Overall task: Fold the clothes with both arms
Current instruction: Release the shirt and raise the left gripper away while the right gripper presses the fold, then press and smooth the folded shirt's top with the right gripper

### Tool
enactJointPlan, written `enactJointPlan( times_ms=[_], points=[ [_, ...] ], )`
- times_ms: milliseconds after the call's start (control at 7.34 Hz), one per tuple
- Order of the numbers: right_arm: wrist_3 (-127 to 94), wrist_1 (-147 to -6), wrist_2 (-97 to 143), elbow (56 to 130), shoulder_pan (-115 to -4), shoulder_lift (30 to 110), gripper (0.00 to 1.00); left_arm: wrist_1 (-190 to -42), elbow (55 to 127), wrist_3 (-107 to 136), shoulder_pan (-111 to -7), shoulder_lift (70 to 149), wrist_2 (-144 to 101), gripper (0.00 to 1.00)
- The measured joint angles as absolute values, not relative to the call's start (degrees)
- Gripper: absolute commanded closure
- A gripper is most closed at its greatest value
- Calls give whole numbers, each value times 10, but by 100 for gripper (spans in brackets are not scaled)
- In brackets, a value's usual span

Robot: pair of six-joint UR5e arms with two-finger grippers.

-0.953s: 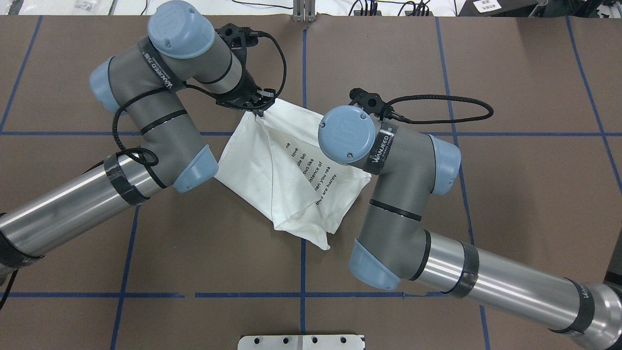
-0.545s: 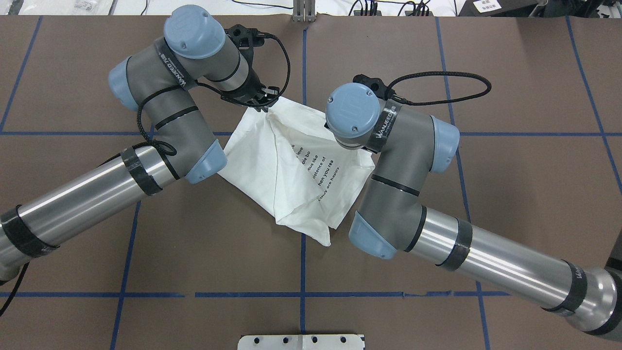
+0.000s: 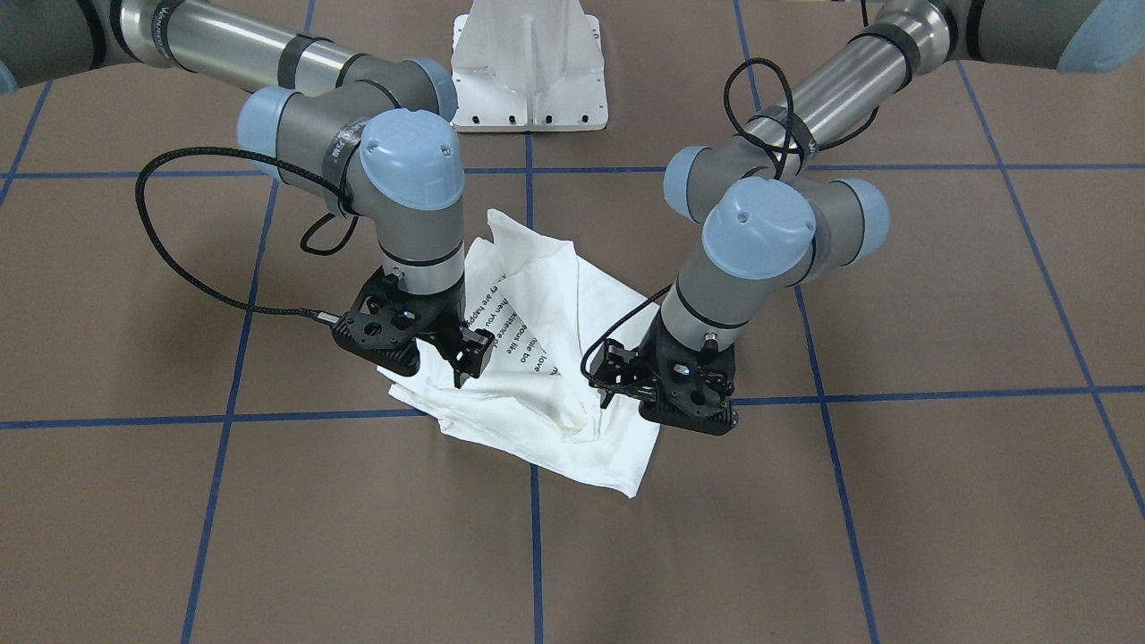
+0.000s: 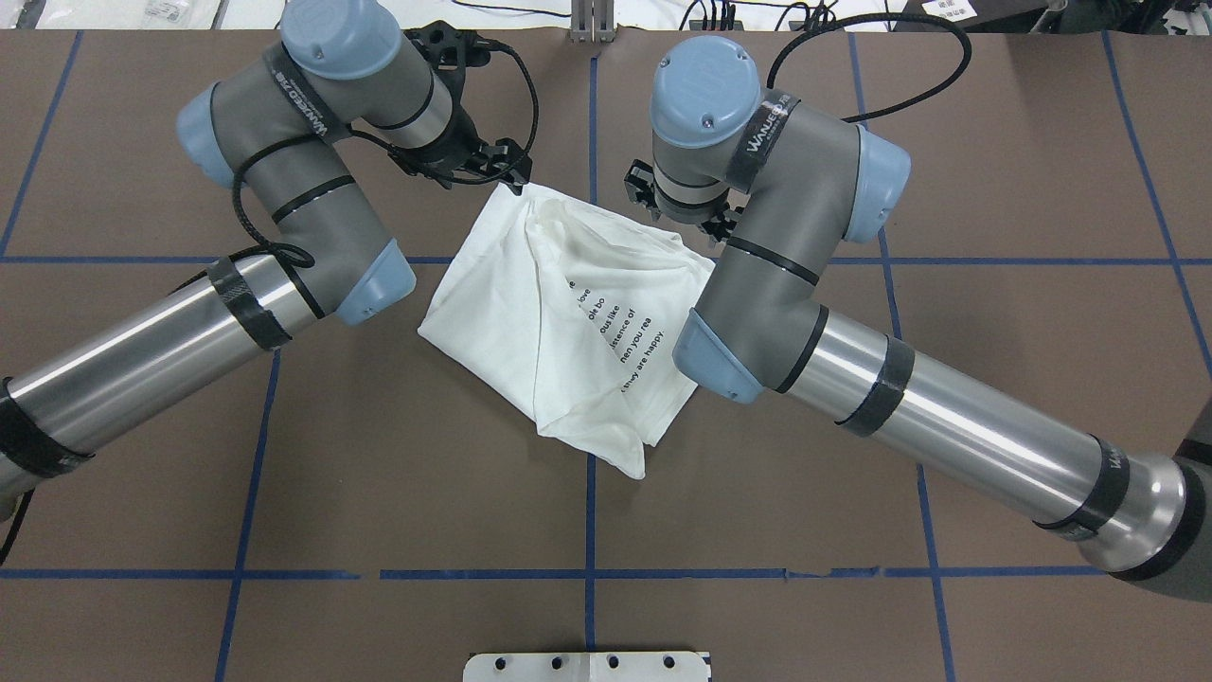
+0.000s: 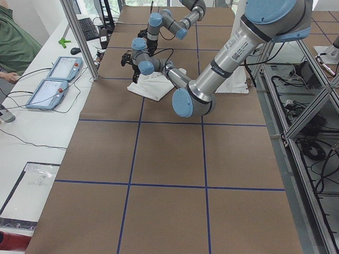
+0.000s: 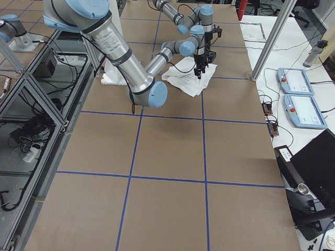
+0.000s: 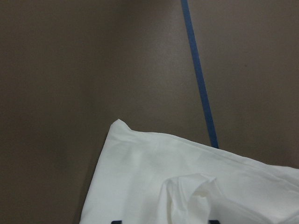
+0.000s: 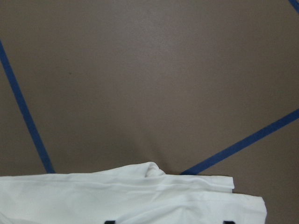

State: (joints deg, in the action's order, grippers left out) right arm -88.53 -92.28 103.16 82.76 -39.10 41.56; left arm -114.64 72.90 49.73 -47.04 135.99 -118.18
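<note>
Left tool (image 3: 606, 391) hangs with its jaws apart at the T-shirt's (image 4: 530, 313) edge farthest from the robot, a raised pucker of cloth below its fingertips. Right tool (image 3: 464, 358) is spread too, low over that same edge toward the other corner. Crumpled and partly folded, the white shirt lies mid-desk with its printed lines facing up. Blue tape (image 4: 589, 530) grids the brown desk (image 4: 947, 142), and a white pedestal base (image 3: 530, 76) stands at the robot's side. Alongside, a white side desk carries 2 control tablets (image 5: 47, 94), near a person's green sleeve (image 5: 15, 42).
</note>
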Motion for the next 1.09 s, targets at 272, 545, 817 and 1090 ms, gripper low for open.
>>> enactJointPlan(
  times_ms=[272, 545, 817, 1090],
  points=[
    [-884, -923, 1037, 780, -381, 368, 1, -1149, 729, 391, -508, 1326, -1216, 0],
    [-880, -926, 1036, 766, -346, 342, 4, -1151, 729, 275, -559, 1289, -1262, 0],
    [-866, -934, 1034, 745, -309, 313, 9, -1150, 729, 220, -590, 1266, -1274, 0],
    [-825, -967, 1015, 731, -268, 290, 17, -1151, 728, 210, -597, 1259, -1276, 0]
  ],
)
